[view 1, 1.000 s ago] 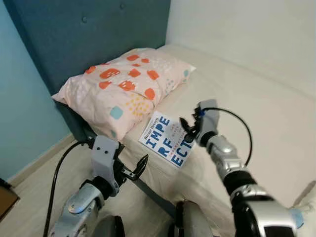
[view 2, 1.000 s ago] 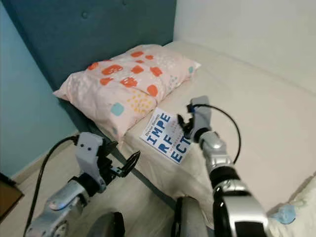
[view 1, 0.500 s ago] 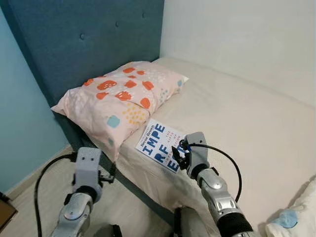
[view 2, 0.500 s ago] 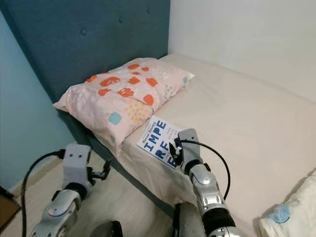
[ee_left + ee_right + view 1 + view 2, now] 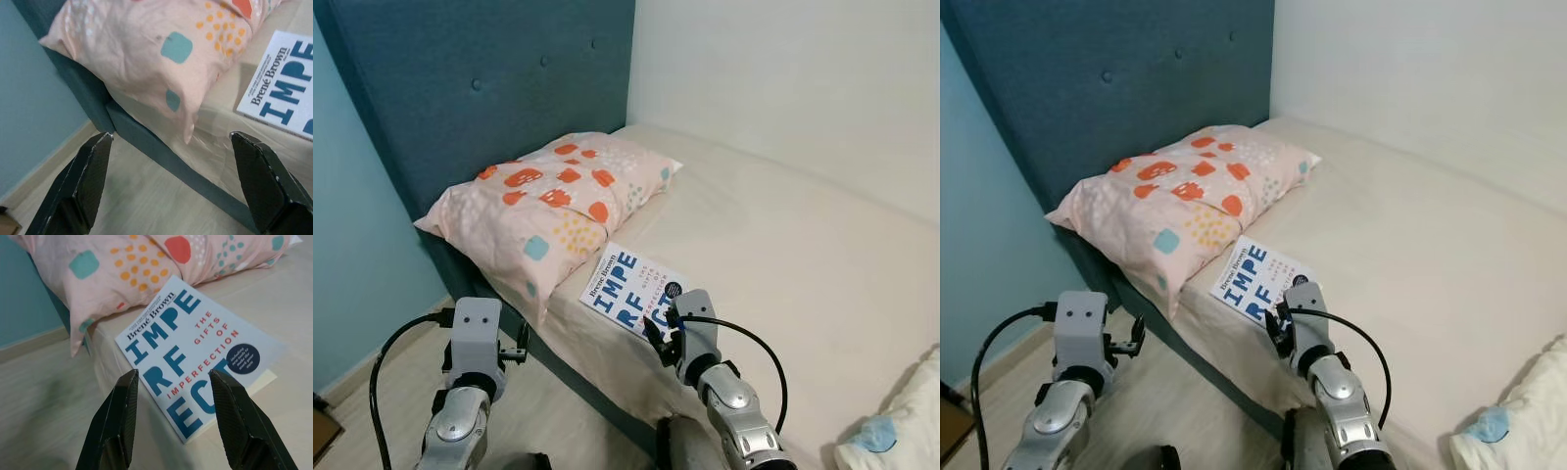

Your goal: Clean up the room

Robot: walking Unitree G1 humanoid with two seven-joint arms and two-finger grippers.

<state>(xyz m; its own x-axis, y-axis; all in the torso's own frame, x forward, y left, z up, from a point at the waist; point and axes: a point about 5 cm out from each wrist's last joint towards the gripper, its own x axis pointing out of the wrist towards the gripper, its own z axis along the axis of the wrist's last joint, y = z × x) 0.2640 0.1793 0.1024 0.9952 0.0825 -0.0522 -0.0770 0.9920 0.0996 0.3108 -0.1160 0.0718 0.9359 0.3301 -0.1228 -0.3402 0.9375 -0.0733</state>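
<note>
the book (image 5: 195, 352) is showing a smooth paper cover with a slight sheen. the pillow (image 5: 548, 201) is wearing soft, creased printed cloth, and the bed sheet (image 5: 783, 255) is lying as matt beige fabric. the headboard (image 5: 480, 88) is looking like woven, buttoned upholstery. the floor (image 5: 142, 205) is showing pale wood grain. the right gripper (image 5: 183, 423) fingers are looking like finely textured matt black plastic.

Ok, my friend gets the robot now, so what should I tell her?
Right gripper: open, holding nothing, hovering at the near edge of the book.
Left gripper: open, holding nothing, high over the floor beside the bed.
The book lies flat on the bed, next to the spotted pillow.
Done: nothing picked up.
Left: grab the book and put it away, probably with the right gripper.
</note>
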